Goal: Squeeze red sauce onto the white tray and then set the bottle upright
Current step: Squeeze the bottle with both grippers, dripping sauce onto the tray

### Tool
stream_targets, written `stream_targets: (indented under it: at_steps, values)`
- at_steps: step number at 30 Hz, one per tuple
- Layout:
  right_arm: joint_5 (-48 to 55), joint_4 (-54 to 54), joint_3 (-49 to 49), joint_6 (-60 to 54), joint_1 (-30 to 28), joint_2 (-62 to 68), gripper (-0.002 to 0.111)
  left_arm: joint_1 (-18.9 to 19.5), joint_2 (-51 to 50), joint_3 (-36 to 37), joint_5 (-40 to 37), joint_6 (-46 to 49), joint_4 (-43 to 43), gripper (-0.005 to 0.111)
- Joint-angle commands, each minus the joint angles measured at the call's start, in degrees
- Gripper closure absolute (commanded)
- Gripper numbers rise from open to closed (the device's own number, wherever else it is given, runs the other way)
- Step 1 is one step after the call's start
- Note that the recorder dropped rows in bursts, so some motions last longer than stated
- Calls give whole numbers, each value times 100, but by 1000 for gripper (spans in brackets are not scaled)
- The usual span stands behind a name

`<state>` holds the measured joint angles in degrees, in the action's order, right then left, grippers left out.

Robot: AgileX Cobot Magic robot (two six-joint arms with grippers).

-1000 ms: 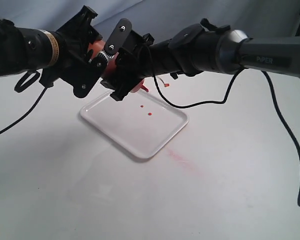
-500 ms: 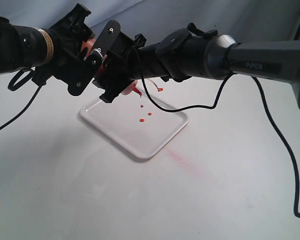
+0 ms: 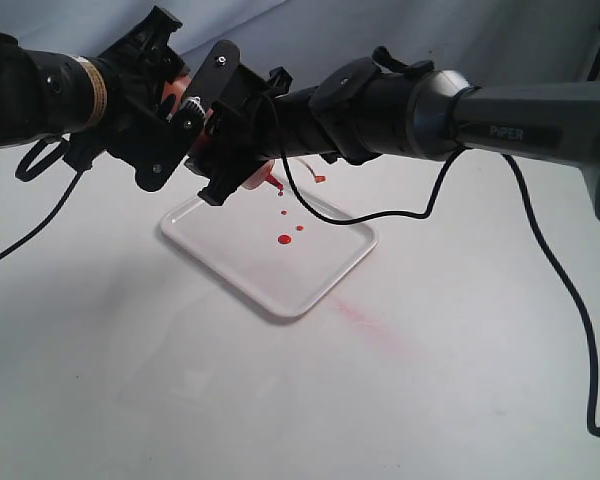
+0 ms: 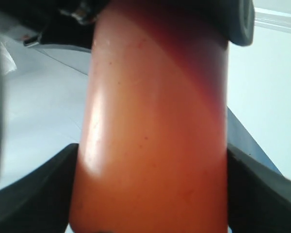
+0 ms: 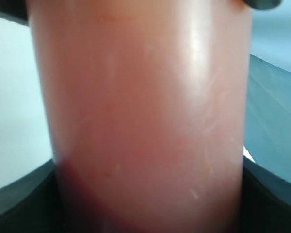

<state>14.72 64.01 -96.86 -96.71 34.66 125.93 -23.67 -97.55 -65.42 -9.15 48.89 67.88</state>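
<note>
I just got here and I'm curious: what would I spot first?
The left arm and right arm meet up high, both pairs of jaws clamped on the bottle, tipped nozzle-down over the white tray. Drops of red sauce dot the tray, and a faint pink smear marks the table beside it.

Both wrist views: bottle [image 4: 155,121] fills frame, top and base cut off by picture edges, surface close and out of focus. Fingers [image 4: 29,194] show only as blurred dark wedges at its sides, tips out of frame. Exterior view: bottle body almost wholly hidden behind left gripper [image 3: 170,100] and right gripper [image 3: 220,125] — only nozzle end and patches of red-orange body show. White tray [image 3: 310,285] — far corner covered by right gripper. Small orange piece [image 3: 320,179] beside cable [image 3: 380,212] too small to identify.
</note>
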Motion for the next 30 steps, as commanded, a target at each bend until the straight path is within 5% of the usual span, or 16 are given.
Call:
stream_targets:
  at_steps: [1, 7, 11, 30]
  values:
    - [94, 102, 6, -5, 82, -26, 102, -60, 137, -58, 441, -193, -89, 107]
    - [85, -27, 6, -48, 82, -26, 44, -60, 137, -58, 441, -193, -89, 107]
    - [-42, -27, 6, -48, 82, -26, 21, -60, 137, -58, 441, -193, -89, 107]
    - [-164, -27, 6, -48, 82, -86, 11, -60, 137, -58, 264, -60, -89, 107]
